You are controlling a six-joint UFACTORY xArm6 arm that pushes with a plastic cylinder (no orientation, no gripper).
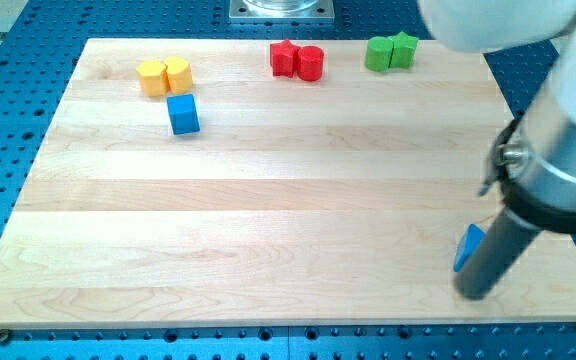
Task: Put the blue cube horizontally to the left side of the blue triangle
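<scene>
The blue cube [183, 114] sits on the wooden board near the view's top left, just below the yellow blocks. The blue triangle [467, 246] lies near the view's bottom right, mostly hidden behind my rod. My tip [475, 294] is moving low over the board right against the triangle's lower right side, far from the blue cube.
Two yellow blocks [164, 75] sit together at the top left. A red star [284, 58] and a red cylinder [311, 63] stand at the top middle. Two green blocks [390, 51] stand at the top right. The board's right edge [568, 240] is close to my rod.
</scene>
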